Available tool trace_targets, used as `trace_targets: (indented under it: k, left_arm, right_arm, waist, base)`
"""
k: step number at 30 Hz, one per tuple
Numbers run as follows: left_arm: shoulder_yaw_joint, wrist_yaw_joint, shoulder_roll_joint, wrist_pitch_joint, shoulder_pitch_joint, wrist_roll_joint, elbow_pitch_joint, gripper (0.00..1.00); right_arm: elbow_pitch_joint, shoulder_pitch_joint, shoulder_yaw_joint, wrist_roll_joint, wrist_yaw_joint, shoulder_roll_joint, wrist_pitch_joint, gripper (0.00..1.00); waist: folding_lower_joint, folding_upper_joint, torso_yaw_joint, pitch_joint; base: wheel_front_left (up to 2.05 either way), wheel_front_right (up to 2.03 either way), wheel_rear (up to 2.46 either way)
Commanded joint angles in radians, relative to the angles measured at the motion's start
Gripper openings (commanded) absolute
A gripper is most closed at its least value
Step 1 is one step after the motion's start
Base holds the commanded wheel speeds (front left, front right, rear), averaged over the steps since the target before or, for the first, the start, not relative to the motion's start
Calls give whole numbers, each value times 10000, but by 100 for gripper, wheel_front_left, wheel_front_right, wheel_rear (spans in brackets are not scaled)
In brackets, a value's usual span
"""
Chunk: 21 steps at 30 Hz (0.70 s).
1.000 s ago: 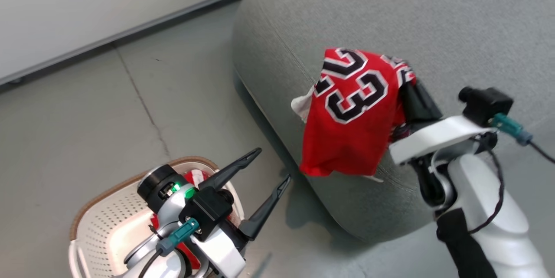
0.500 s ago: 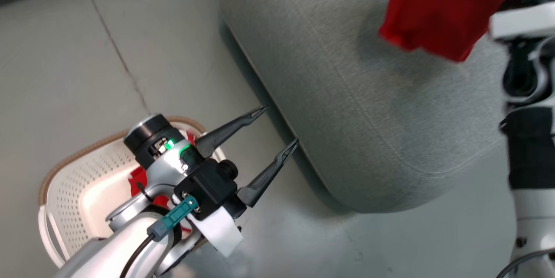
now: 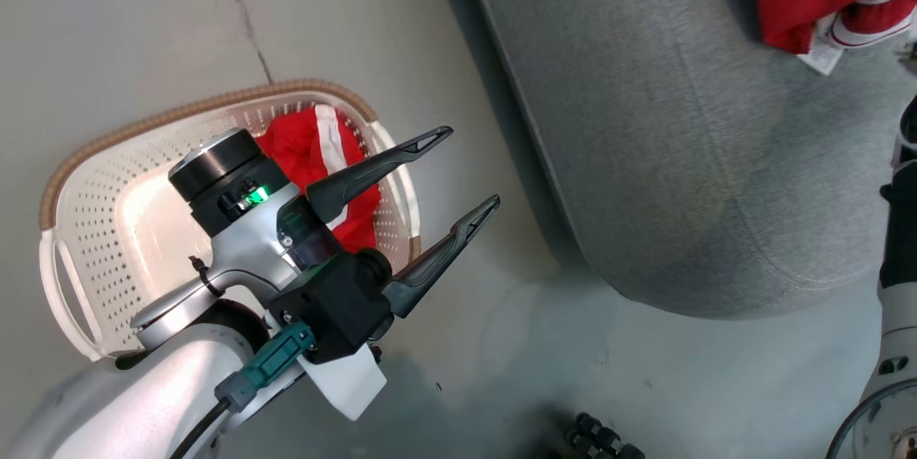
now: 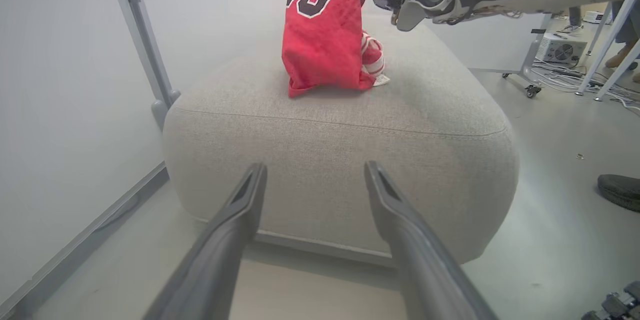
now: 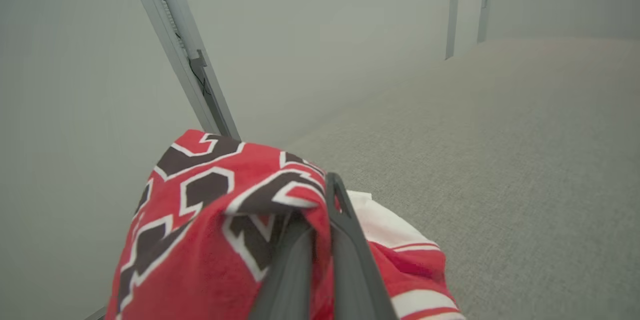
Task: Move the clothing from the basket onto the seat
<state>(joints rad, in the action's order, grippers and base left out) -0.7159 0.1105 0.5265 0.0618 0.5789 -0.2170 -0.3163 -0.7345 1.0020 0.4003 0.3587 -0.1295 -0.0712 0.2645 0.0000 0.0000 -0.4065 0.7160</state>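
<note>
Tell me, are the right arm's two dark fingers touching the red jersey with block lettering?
Touching. In the right wrist view the right gripper is shut on the red jersey, cloth pinched between its fingers.

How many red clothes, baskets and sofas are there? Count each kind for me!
Red clothes: 2, the jersey and the shorts
Laundry basket: 1
Sofa: 1
Total: 4

Grey concrete floor [image 3: 143, 36] carries big grey fabric sofa [image 3: 680, 158] & cream perforated plastic basket [image 3: 179, 112] w/ brown rim, near sofa's rounded end. On sofa top: red fabric jersey [image 4: 322, 35], lower end touching.
</note>
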Motion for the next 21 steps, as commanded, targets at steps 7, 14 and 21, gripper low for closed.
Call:
trace_targets:
  k: [7,14,21]
  left_arm:
    - [62,-52,229,-21,-31,-55,-21,100]
    - [62,-185,47,-417,-170,-231,325,100]
    - [42,-464,-327,-1091,-576,-522,998,100]
  right_arm:
    - [-909,-433,486,-486,-19,104,28,100]
    - [-690,-1394,378,-967,-17,167,28,100]
    - [-38,-2767,-205,-846,-14,174,26,100]
  waist:
    - [0,0,50,214]
    - [0,0,75,-405]
    - [0,0,361,-1487]
  base:
    - [0,0,0]
    - [0,0,0]
    - [0,0,0]
